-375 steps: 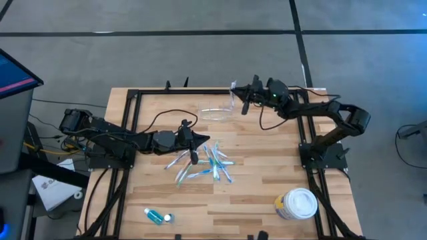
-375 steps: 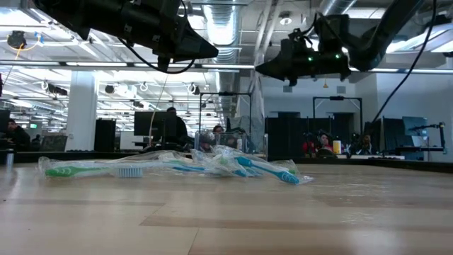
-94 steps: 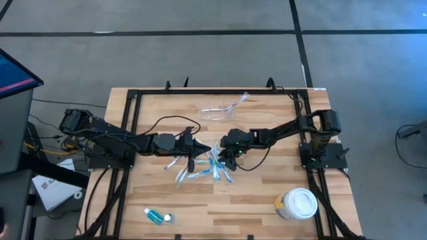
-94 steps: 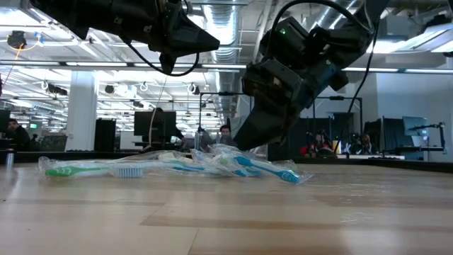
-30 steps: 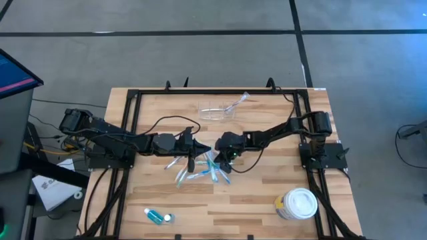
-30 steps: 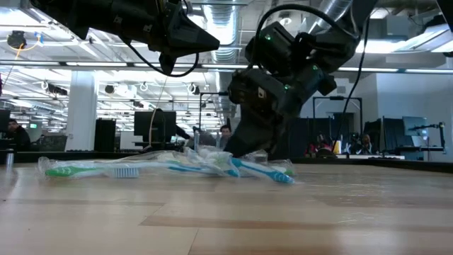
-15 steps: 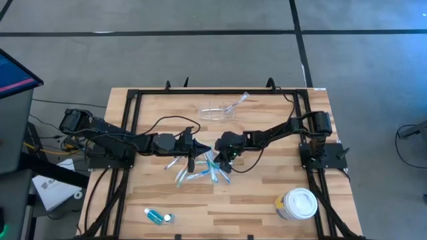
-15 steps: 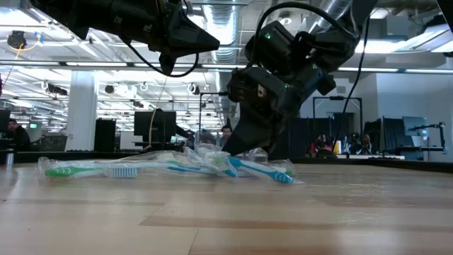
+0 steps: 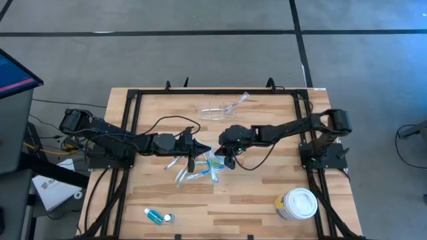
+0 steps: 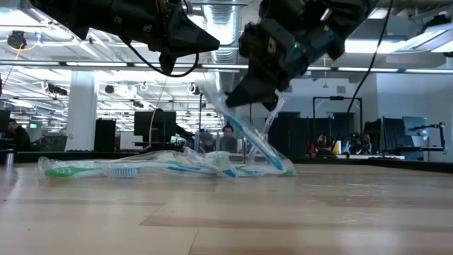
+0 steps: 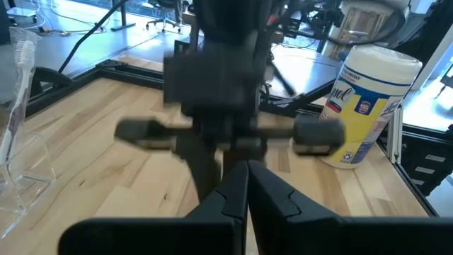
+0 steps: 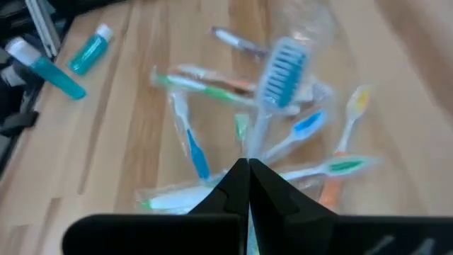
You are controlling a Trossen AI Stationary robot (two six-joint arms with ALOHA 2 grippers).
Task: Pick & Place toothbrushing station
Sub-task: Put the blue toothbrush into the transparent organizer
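Note:
The clear toothbrushing station (image 9: 215, 111) stands at the table's far middle with one toothbrush (image 9: 237, 102) leaning in it; the left wrist view shows it too (image 11: 20, 163). A pile of wrapped toothbrushes (image 9: 200, 170) lies mid-table. My right gripper (image 9: 224, 152) is above the pile's right side, shut on a blue wrapped toothbrush (image 10: 258, 145). My left gripper (image 9: 193, 157) hovers shut over the pile's left side, holding nothing. My right gripper pinches the blue toothbrush near its bristle head between its two fingers, through the clear wrapper. The fingers slant down from the table's right. The brush slopes down back under the gripper, bristle head (image 12: 282, 65) uppermost, its lower end (image 10: 284, 167) down at table level beside the pile.
A white-lidded wipes tub (image 9: 297, 203) stands at the near right corner. A small blue tube (image 9: 157, 215) lies near the front left. Black frame rails (image 9: 133, 120) run along the table's left, far and right sides.
My right gripper has risen from the pile. The blue toothbrush's head end has come up with it, so the brush has tipped from lying flat to a steep slant, while its handle end stays low by the pile.

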